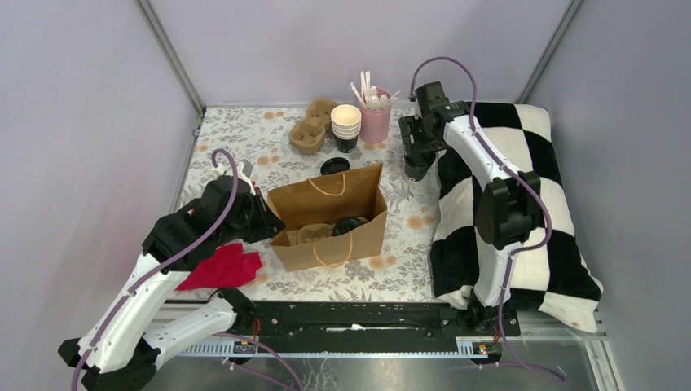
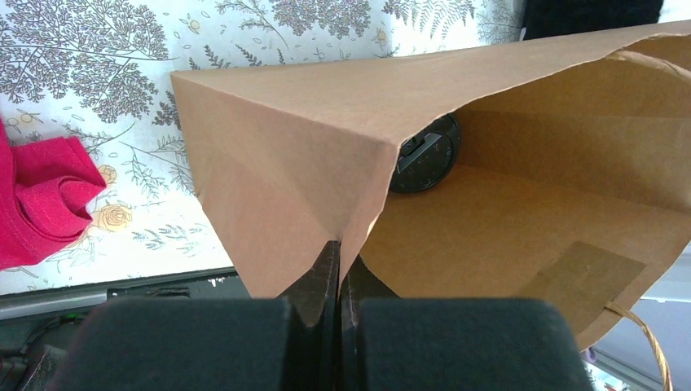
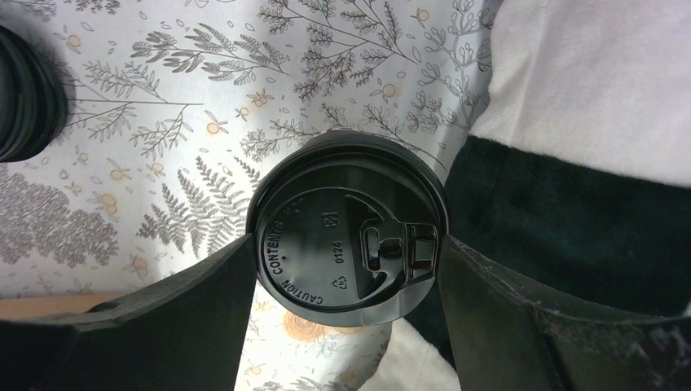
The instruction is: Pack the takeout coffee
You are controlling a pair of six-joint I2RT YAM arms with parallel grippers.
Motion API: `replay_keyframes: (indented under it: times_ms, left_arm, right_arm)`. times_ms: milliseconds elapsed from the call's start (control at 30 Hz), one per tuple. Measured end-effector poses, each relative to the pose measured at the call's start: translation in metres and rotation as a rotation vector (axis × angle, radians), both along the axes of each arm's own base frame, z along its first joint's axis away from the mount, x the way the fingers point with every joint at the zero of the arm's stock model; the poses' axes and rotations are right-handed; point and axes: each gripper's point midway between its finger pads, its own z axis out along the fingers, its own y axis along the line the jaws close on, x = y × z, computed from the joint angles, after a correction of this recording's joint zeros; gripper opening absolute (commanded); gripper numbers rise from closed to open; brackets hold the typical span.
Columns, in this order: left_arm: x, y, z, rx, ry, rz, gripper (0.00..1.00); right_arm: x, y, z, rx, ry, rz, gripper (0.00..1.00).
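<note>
so the right gripper [image 1: 414,169] is hanging over the far right part of the table [image 1: 244,147], angled down at the takeout coffee [image 3: 346,248]. The coffee is standing upright on the flowery cloth, just beside the left edge of the black and white checked cushion [image 1: 521,163] and off the far right corner of the paper bag [image 1: 326,204]. In the right wrist view the fingers [image 3: 163,318] are sitting either side of the black lid and seem to be touching its rim on both sides, but honestly I can't tell if they're actually squeezing it or just resting there. The left gripper [image 2: 338,252] is clenched tight on the bag's left edge, pinching a fold of brown paper between its fingers. The bag is standing open mid table, and a second lidded cup [image 2: 424,155] is sitting inside it toward the right end. A red cloth [image 1: 224,267] is lying near left, beside the left arm. Loose black lids [image 1: 334,166] are lying just behind the bag, and a stack of lidless cups [image 1: 345,122] and a pink cup of stirrers [image 1: 376,122] are sitting along the far edge
</note>
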Motion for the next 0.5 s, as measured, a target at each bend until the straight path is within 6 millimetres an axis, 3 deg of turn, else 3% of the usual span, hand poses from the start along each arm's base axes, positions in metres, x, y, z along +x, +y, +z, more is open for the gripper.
replay_keyframes:
  times_ms: [167, 300, 500]
  left_arm:
    - [0.001, 0.000, 0.000, -0.004, -0.009, -0.002, 0.00]
    - [0.003, -0.001, 0.003, -0.011, -0.040, -0.014, 0.00]
    - [0.006, -0.001, 0.007, -0.027, -0.096, -0.021, 0.00]
  right_arm:
    - [-0.015, -0.002, 0.032, 0.035, -0.053, -0.013, 0.77]
    - [-0.031, -0.002, 0.069, 0.082, -0.112, -0.008, 0.75]
    - [-0.071, 0.010, 0.149, 0.246, -0.247, 0.063, 0.71]
